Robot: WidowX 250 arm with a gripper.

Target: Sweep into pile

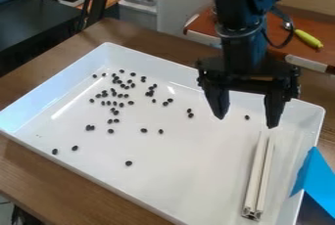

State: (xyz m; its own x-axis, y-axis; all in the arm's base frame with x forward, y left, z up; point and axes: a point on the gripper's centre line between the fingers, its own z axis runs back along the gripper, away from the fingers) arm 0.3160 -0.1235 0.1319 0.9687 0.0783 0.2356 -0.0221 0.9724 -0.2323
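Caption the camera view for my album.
Open gripper above a white tray of scattered dark beans and a pale bar.

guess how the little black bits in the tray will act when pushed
The black bits look small and rounded, so they will probably roll or scatter. The tray looks glossy, so they should slide easily. Being tiny, they seem light, so a gentle push may do.

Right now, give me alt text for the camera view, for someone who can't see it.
A black robot gripper hangs open over a white tray scattered with small dark beans, mostly toward the tray's far left part. A pale grooved bar lies at the right side, near a blue piece at the tray's edge.
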